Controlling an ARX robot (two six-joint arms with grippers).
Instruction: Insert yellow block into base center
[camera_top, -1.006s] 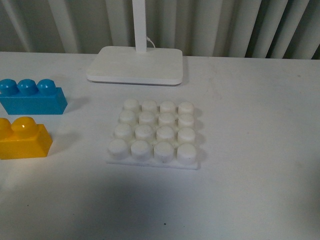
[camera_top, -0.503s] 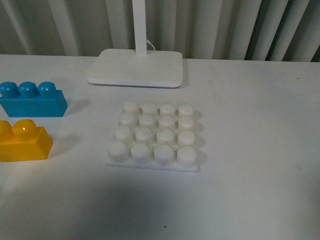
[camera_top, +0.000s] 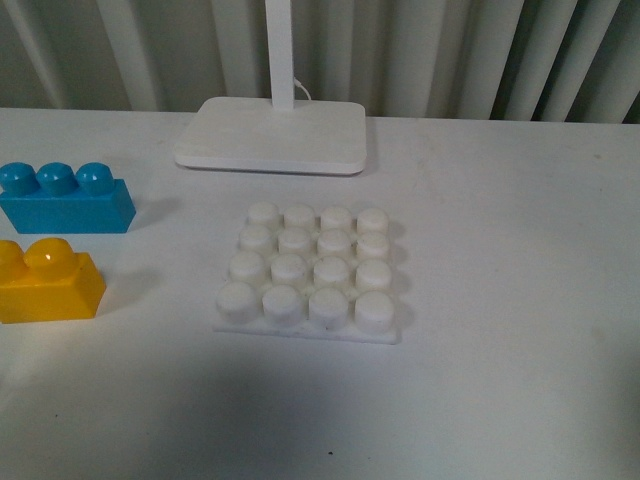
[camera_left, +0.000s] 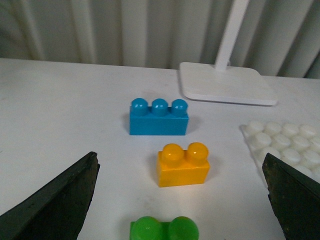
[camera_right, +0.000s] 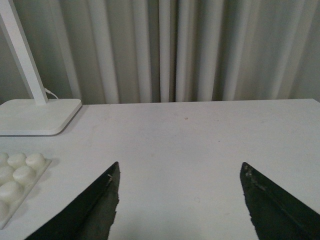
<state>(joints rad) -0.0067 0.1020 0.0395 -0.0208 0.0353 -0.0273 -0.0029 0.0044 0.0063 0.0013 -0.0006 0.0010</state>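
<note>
Base (camera_top: 308, 272) slightly lower on white table (camera_top: 520, 300)

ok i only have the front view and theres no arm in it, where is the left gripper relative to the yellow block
Observer: The left gripper is open. In its wrist view the yellow block sits ahead of it, lined up with the gap and not touched.
Operator: anything near the block that i cant see
Observer: Yes, a green block lies on the yellow block's side away from the blue block, nearer the wrist camera.
Operator: and the right arm
Observer: The right gripper is open and empty over bare table, with the base off to one side of it.
</note>
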